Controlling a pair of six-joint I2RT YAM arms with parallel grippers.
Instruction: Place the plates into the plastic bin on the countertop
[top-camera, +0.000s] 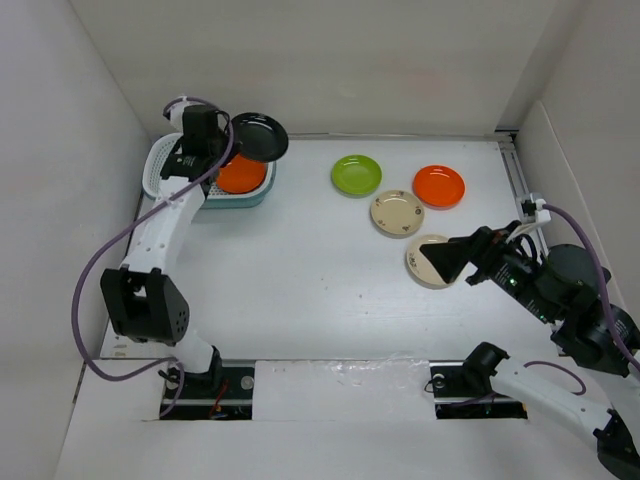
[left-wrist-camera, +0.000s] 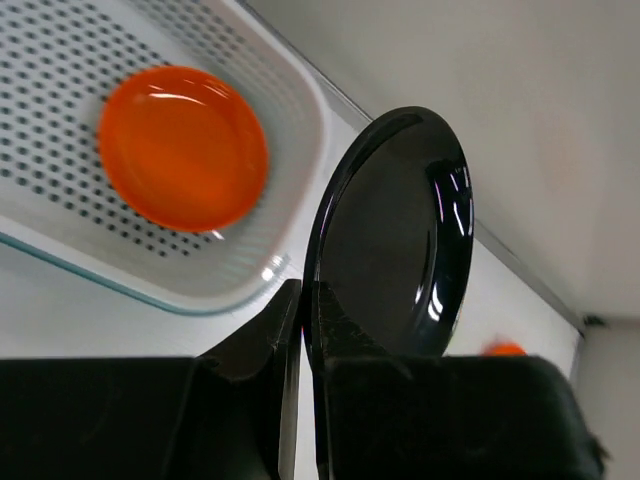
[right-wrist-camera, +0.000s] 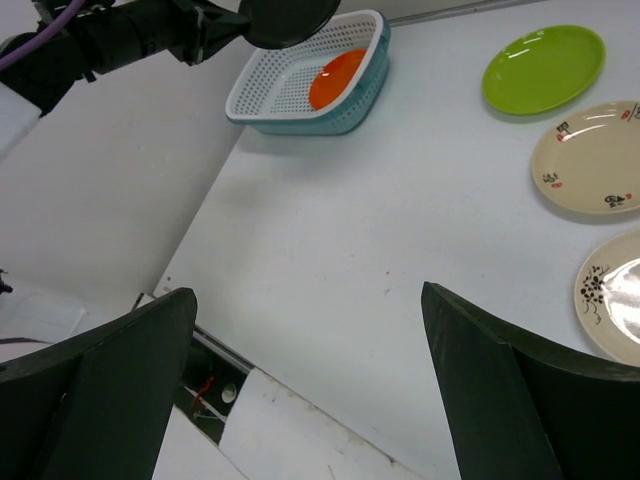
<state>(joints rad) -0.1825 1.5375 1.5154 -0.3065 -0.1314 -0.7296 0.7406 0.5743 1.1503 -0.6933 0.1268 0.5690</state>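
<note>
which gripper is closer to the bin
Left. The left gripper hangs at the far right corner of the bin, shut on a black plate; the right gripper is far off, open over a beige plate.

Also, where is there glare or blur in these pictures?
Left wrist view: white glare streaks on the black plate near its rim, left fingers out of focus. Right wrist view: reflection on the nearest beige plate, right fingers soft. Top view: sharp, evenly lit.

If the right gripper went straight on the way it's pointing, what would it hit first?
Most likely the left arm: the open right gripper aims nearly level across the table toward the left side, the nearest beige plate just off to its side. Depth is uncertain.
</note>
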